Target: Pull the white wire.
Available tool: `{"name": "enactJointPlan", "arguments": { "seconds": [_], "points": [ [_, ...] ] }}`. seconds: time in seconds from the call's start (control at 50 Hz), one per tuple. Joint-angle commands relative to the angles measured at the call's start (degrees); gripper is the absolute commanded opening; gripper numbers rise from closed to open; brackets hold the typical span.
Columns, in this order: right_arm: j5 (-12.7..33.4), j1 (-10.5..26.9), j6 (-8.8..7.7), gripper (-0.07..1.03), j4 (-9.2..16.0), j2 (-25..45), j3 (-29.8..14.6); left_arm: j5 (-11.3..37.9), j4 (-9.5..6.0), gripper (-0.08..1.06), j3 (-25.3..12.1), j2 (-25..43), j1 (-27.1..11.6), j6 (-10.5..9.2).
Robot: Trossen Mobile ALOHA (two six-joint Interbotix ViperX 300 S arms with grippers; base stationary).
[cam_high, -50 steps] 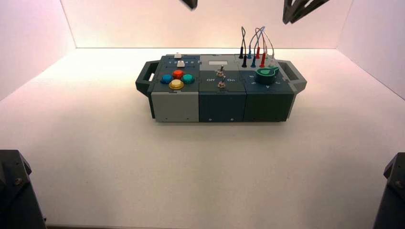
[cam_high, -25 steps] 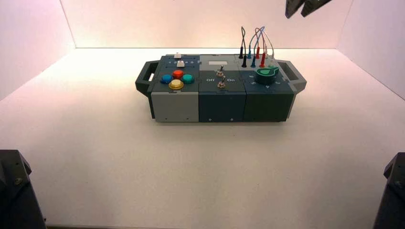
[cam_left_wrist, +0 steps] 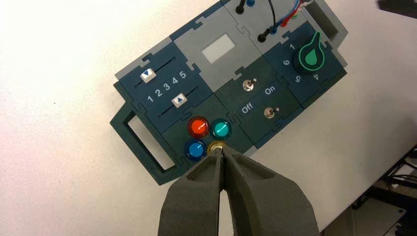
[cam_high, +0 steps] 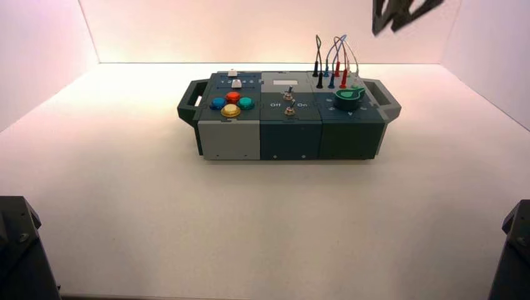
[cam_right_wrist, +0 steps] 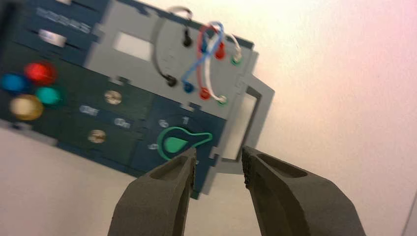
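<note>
My right hand (cam_right_wrist: 219,167), fingers parted, hovers high above the box; the white wire (cam_right_wrist: 210,73) loops at twelve o'clock from it, nearer than my closed left hand (cam_left_wrist: 222,160)

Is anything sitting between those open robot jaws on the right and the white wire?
Yes: in the right wrist view the green knob lies on the box between the right gripper and the white wire. Nothing touches the wire.

I see a plain white table surface (cam_high: 187,206) that fills the whole work area. White panels close it: a back wall (cam_high: 250,31), a left wall (cam_high: 37,56) and a right wall (cam_high: 494,56). The light is warm, a little pink, and brightest along the back edge.
</note>
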Motion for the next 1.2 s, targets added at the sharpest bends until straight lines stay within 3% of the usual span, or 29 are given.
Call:
{"name": "enactJointPlan", "arguments": {
  "seconds": [0.02,0.16,0.24,0.38,0.48,0.52,0.54,0.74,0.78,0.8,0.84,1.2],
  "points": [
    [-1.2,-0.9,0.44,0.49,-1.0,2.3,-1.3,-0.6,-0.62,-0.03,0.2,-1.2,0.2,0.44],
    [-1.8,-0.8,0.26,0.49,-1.1,6.0,-2.9,-0.8,-2.99,-0.03,0.6,-1.2,0.2,2.02],
    [-2.3,-0.9,0.00,0.49,-1.6,8.1,-3.9,-1.0,-5.36,-0.03,0.5,-1.0,0.3,3.78],
    [-3.5,-0.9,-0.53,0.49,-1.9,11.1,-5.3,-1.1,-10.55,-0.03,0.9,-0.3,1.8,7.65],
    [-3.8,-0.9,-0.62,0.49,-2.5,13.4,-6.6,-0.9,-15.21,-0.03,1.3,0.3,3.5,11.25],
    [-3.8,-0.9,-0.70,0.49,-2.6,13.8,-6.9,-0.8,-15.47,-0.03,1.4,0.4,3.7,11.51],
    [-3.8,-0.9,-0.62,0.49,-3.1,14.7,-7.4,-0.6,-16.61,-0.03,1.5,0.5,4.1,12.39],
    [-3.8,-1.0,-0.62,0.49,-3.5,18.0,-9.5,0.4,-17.75,-0.03,1.5,0.6,4.2,14.24],
    [-3.8,-1.0,-0.70,0.49,-3.6,18.8,-9.8,0.6,-18.02,-0.03,1.6,0.6,4.2,15.21],
    [-3.8,-1.1,-0.70,0.49,-3.6,20.0,-10.5,0.5,-18.90,-0.03,1.6,0.5,4.2,17.05],
    [-3.8,-1.0,-0.70,0.49,-3.7,20.6,-10.9,0.5,-19.34,-0.03,1.7,0.4,4.2,17.93],
    [-3.8,-1.4,-0.70,0.48,-4.7,24.8,-12.9,0.3,-19.60,-0.03,1.4,1.3,4.2,18.37]
  ]
}}
